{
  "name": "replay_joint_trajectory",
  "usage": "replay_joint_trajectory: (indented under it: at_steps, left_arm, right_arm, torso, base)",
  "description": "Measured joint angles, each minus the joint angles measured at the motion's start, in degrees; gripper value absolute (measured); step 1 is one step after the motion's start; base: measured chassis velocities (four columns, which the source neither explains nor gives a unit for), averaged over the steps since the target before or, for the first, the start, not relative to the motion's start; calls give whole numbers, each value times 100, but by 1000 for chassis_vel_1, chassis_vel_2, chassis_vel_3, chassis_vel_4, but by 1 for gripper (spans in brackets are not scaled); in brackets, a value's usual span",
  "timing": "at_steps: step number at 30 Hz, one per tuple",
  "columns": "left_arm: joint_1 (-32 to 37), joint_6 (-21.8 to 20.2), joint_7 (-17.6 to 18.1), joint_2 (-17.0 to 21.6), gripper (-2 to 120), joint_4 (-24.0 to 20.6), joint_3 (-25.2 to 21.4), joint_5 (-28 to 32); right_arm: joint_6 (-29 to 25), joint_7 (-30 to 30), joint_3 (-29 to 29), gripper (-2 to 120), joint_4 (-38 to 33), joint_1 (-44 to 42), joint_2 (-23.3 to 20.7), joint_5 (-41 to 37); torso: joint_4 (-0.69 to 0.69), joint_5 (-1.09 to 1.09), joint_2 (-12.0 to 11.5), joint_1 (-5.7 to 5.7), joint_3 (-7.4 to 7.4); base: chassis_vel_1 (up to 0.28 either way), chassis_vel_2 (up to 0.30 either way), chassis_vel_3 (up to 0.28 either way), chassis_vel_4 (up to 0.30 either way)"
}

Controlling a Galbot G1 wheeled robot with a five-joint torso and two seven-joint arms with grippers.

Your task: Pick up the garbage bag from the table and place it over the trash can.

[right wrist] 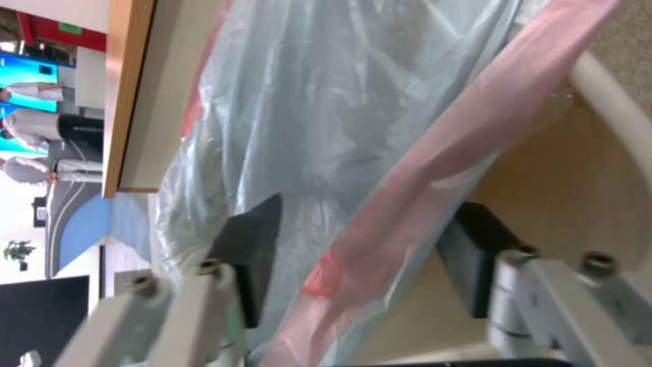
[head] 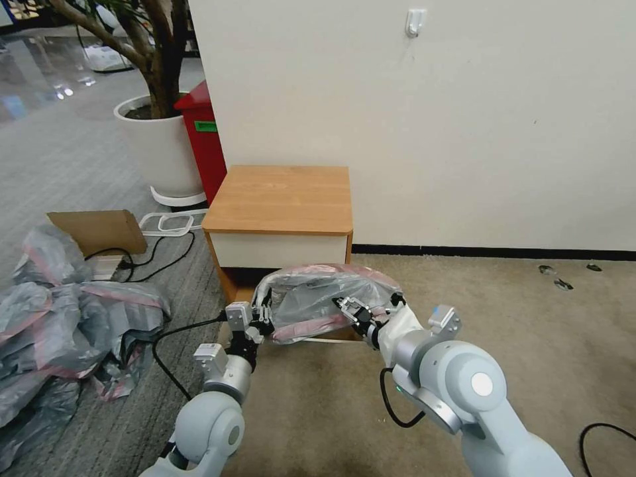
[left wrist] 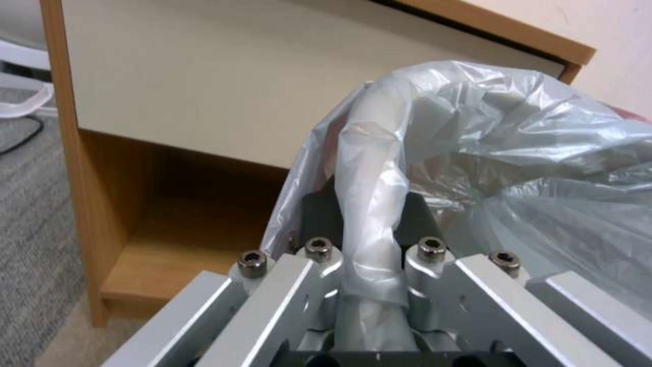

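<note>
- Garbage bag [head: 317, 301] stretched out just in front of the table [head: 278, 199], below its white drawer front, spanning the gap between both grippers; pink band running along top and bottom edges.
- Left gripper [head: 264, 322] at the bag's left end, jaws pressed together on a gathered fold of grey film; in the left wrist view, plastic [left wrist: 476, 153] bunched into a rope and squeezed between the dark pads [left wrist: 319, 214], then ballooning out past them.
- Right gripper [head: 352, 311] at the bag's right side, reaching in over the film.
- Right wrist view: jaws spread wide, bag [right wrist: 326, 117] and its pink band passing through the gap; one black pad [right wrist: 254, 244] in front of the translucent film, the other [right wrist: 476, 244] on the far side of the band. Plastic between the fingers, not visibly clamped.
- Trash can [right wrist: 615, 107] glimpsed as a cream rolled rim curving just beyond the pink band, under the bag; in the head view a sliver of white rim [head: 324, 340] below the bag's lower edge.
- Table top bare, light wood, against the white wall.
- Heap of grey-and-pink bags [head: 59, 331] on the floor well off to the left; red bin [head: 202, 146] and white plant pot [head: 159, 146] behind the table's left corner.
</note>
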State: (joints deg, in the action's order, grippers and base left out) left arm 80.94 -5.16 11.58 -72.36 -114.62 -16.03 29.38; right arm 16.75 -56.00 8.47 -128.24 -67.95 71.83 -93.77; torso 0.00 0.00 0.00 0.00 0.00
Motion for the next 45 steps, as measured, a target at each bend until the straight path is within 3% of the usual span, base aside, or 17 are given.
replay_joint_trajectory:
  at_steps: [6,10,14,30,45]
  left_arm:
    - [-14,-84,35,-30,7,18,6,148]
    - [-14,-121,65,-30,7,44,7,187]
    - [-45,-139,117,-45,7,87,6,267]
    - [-241,-405,383,-66,7,176,-14,1054]
    - [-253,-655,446,-4,7,62,-177,1765]
  right_arm:
    - [92,142,-64,35,-4,-53,-5,282]
    - [151,196,-127,14,-11,-105,16,411]
    - [202,219,-150,1,-109,-129,-51,424]
    - [522,362,-229,0,-684,-615,-485,382]
    - [732,343,267,0,-376,-879,-587,404]
  torso:
    - [0,0,0,0,0]
    - [0,0,0,0,0]
    - [0,0,0,0,0]
    - [0,0,0,-1,0]
    - [0,0,0,0,0]
  base:
    - [0,0,0,0]
    - [0,0,0,0]
    - [0,0,0,0]
    - [0,0,0,0]
    - [0,0,0,0]
